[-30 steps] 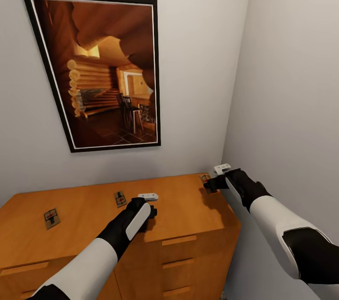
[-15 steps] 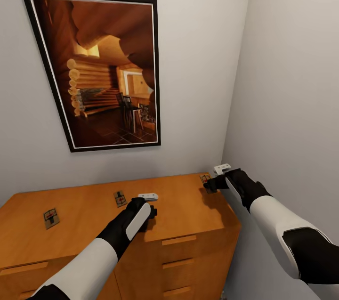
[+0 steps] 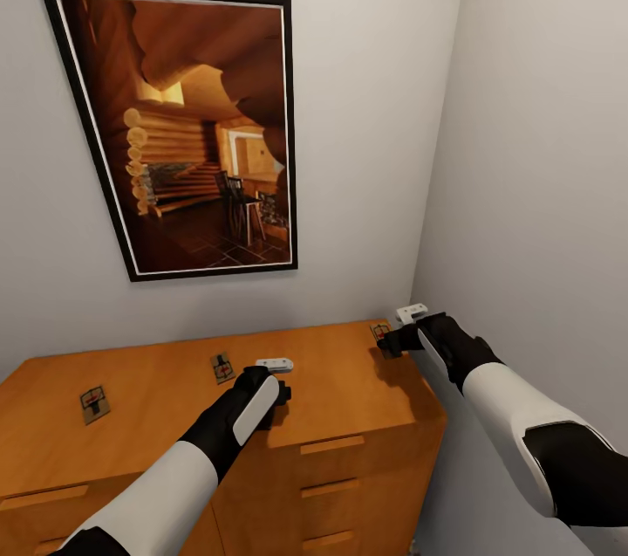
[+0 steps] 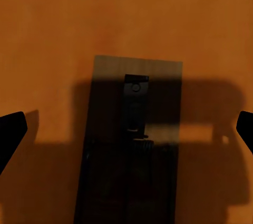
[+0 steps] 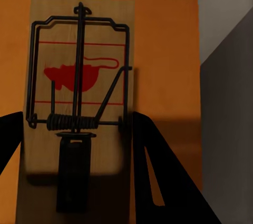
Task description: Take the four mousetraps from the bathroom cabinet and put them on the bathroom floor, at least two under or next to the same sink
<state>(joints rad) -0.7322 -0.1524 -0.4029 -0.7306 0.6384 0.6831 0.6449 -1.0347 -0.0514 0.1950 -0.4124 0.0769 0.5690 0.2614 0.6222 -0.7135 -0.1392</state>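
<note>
The wide orange-brown cabinet [image 3: 349, 381] stands in a corner under a framed picture [image 3: 187, 128], and its flat top serves as the bench from which four mousetraps are to be lifted before being carried down to the bathroom floor. Two traps lie untouched toward the left of the top, one near the far left [image 3: 94, 403] and one nearer the middle [image 3: 222, 368]. The step in hand is judged to be a two-handed pickup, and it is best done by lowering each gripper squarely so that the thin board is caught across its short width, the edges being pinched rather than the wire spring. The left arm is reached forward and bent down over the middle of the top, with the left gripper [image 3: 266, 394] held just above the surface; in the left wrist view its fingers [image 4: 11, 132] are seen spread wide, with a shadowed mousetrap [image 4: 132, 145] lying between them and not yet touched. The right arm is stretched toward the back right corner, where the right gripper [image 3: 397, 338] hovers over another mousetrap [image 5: 79, 87] close to the cabinet's edge. Its fingers [image 5: 158, 176] are likewise apart, one overlapping the board's side, so a small sideways correction is advised before closing.
</note>
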